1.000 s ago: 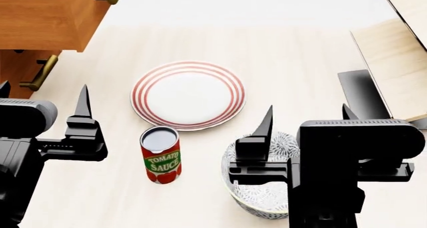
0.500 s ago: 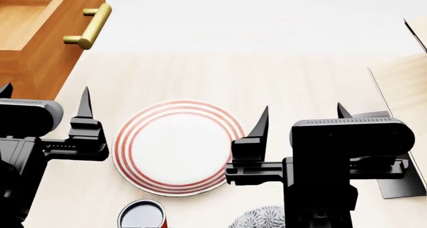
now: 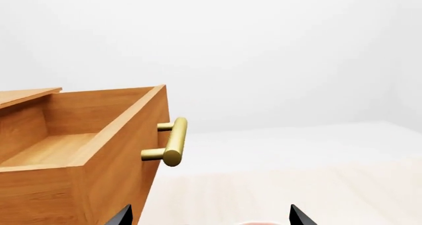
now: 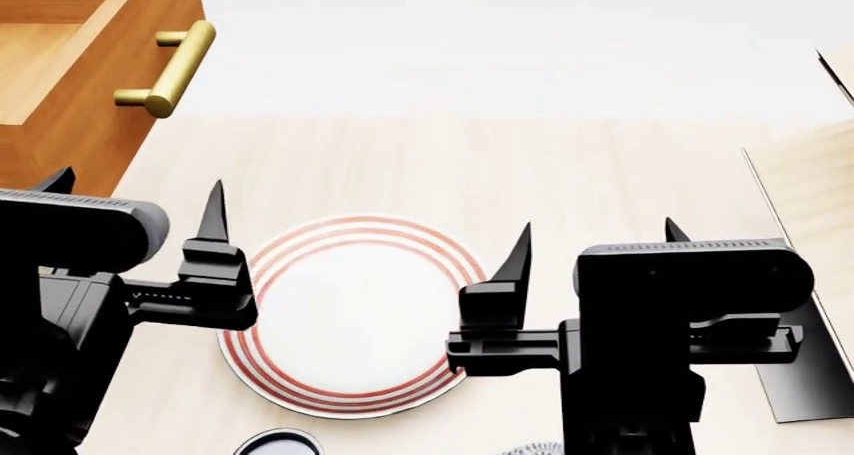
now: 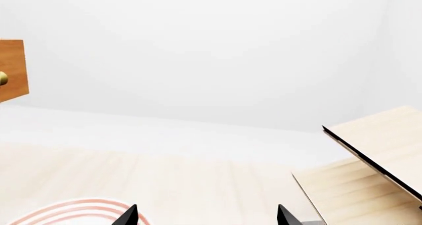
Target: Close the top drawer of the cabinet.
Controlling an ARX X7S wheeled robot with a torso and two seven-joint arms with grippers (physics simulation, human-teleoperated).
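The top drawer [image 4: 74,95] stands pulled out at the head view's upper left, its lighter inside showing and its brass bar handle [image 4: 167,70] on the front. In the left wrist view the drawer box [image 3: 99,151] and handle [image 3: 173,142] lie ahead, to one side of my left gripper [image 3: 209,216]. The cabinet top [image 3: 23,95] shows behind it. My left gripper [image 4: 134,190] is open and empty, short of the drawer front. My right gripper [image 4: 598,230] is open and empty over the table; its wrist view [image 5: 207,217] catches a drawer corner [image 5: 13,69].
A red-ringed white plate [image 4: 350,315] lies between the grippers. A can's top [image 4: 278,443] and a patterned bowl's rim [image 4: 534,449] show at the bottom edge. A pale wood structure [image 4: 807,190] on a dark grey base [image 4: 801,375] stands at the right.
The view has shifted towards the cabinet: the plate, can and bowl slid down the picture, the lower drawer left view, and the left gripper moved slightly right. Both grippers stayed open.
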